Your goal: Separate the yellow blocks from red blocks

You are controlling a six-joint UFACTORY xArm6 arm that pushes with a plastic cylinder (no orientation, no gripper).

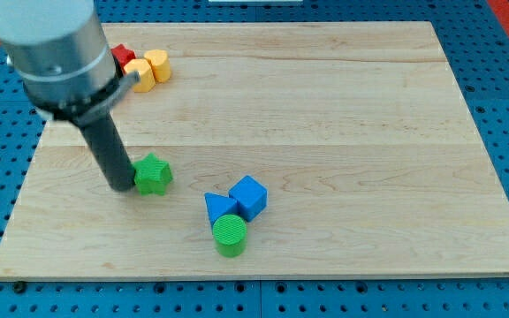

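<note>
Two yellow blocks sit at the view's top left: one (158, 64) with rounded lobes and one (141, 77) just left and below it, touching. A red block (124, 57) is partly hidden behind the arm, touching the yellow ones on their left. My tip (121, 186) rests on the board well below these blocks, right beside the left side of a green star block (154, 174).
A blue cube (249, 196), a blue triangular block (218, 208) and a green cylinder (230, 235) cluster near the bottom middle. The wooden board (343, 132) lies on a blue perforated table. The arm's grey body (56, 49) covers the top left corner.
</note>
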